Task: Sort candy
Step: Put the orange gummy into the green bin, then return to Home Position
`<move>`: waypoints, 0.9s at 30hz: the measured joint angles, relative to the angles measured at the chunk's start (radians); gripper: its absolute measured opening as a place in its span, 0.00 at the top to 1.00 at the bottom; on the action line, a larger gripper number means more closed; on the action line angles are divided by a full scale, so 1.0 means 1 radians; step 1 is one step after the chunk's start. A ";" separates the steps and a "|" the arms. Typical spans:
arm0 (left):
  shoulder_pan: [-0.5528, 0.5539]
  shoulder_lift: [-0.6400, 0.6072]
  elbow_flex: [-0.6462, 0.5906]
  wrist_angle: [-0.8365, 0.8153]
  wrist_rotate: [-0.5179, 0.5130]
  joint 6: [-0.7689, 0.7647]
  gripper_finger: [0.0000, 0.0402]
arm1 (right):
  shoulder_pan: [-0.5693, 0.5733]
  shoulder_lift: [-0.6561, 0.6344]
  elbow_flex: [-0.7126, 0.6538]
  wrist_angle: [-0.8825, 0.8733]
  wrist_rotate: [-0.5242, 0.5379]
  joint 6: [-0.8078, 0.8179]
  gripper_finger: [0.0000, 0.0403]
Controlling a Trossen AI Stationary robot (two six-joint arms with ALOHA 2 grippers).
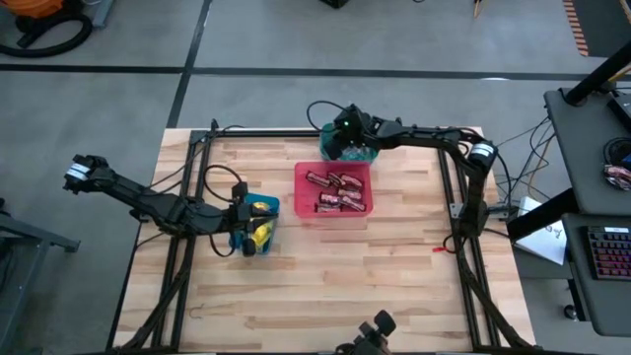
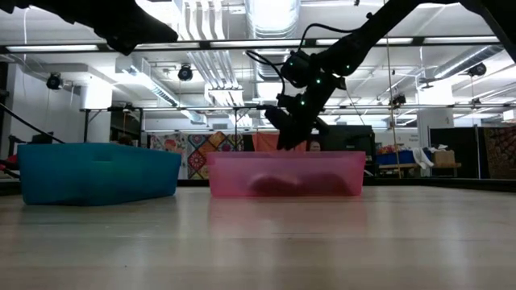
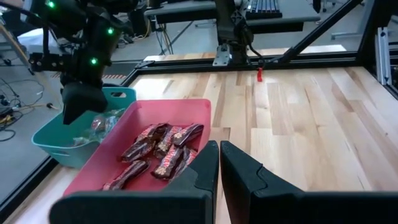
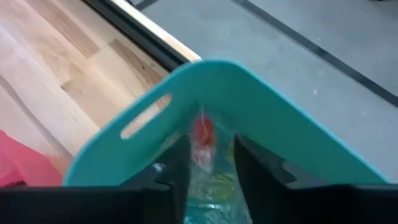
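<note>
- The right end effector [image 4: 208,165], fingers apart around a red-wrapped piece [image 4: 203,134], hung over the teal bin [image 4: 261,106] at upper centre.
- Released off-centre, the piece could have bounced out.
- The left end effector [image 3: 219,165], fingers together, waited over the blue bin [image 1: 264,206].

Grey floor [image 1: 296,39]; colourful quilts [image 2: 211,151] behind.

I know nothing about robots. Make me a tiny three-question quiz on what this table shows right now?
1. True or false: the red bin holds dark brown-red bars.
2. Which bin is the right tool over? A) teal bin B) blue bin C) red bin
3. Fill in: the yellow packets lie in the ___ bin, under the left tool.

Key: 1 true; 2 A; 3 blue.
</note>
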State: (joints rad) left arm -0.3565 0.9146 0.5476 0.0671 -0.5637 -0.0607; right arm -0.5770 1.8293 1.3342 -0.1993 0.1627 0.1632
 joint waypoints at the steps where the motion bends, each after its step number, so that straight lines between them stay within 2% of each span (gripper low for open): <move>1: 0.000 0.000 0.000 -0.003 0.000 0.000 1.00 | 0.000 -0.002 0.000 0.008 0.000 0.005 0.70; 5: 0.000 0.000 0.000 -0.027 -0.001 0.000 1.00 | 0.001 -0.012 0.002 0.003 -0.011 0.022 0.56; 8: 0.000 0.000 0.000 -0.063 -0.002 0.002 1.00 | 0.010 -0.042 0.002 0.000 -0.073 0.009 0.51; 10: 0.000 -0.006 0.000 -0.099 -0.002 0.003 1.00 | 0.031 -0.076 -0.002 0.010 -0.112 -0.035 0.49; 15: 0.000 -0.037 -0.018 -0.112 -0.003 0.003 1.00 | 0.110 -0.167 -0.070 0.039 -0.119 -0.139 0.50; 18: 0.000 -0.078 -0.062 -0.093 -0.003 0.008 1.00 | 0.162 -0.244 -0.160 0.132 -0.129 -0.196 0.52; 24: 0.000 -0.213 -0.239 0.118 0.005 0.030 1.00 | 0.237 -0.437 -0.436 0.372 -0.305 -0.243 0.55; 27: 0.010 -0.280 -0.308 0.213 0.005 0.038 1.00 | 0.263 -0.542 -0.570 0.454 -0.326 -0.232 0.56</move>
State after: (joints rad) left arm -0.3469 0.6344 0.2393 0.2797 -0.5583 -0.0230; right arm -0.3136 1.2871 0.7643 0.2542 -0.1635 -0.0686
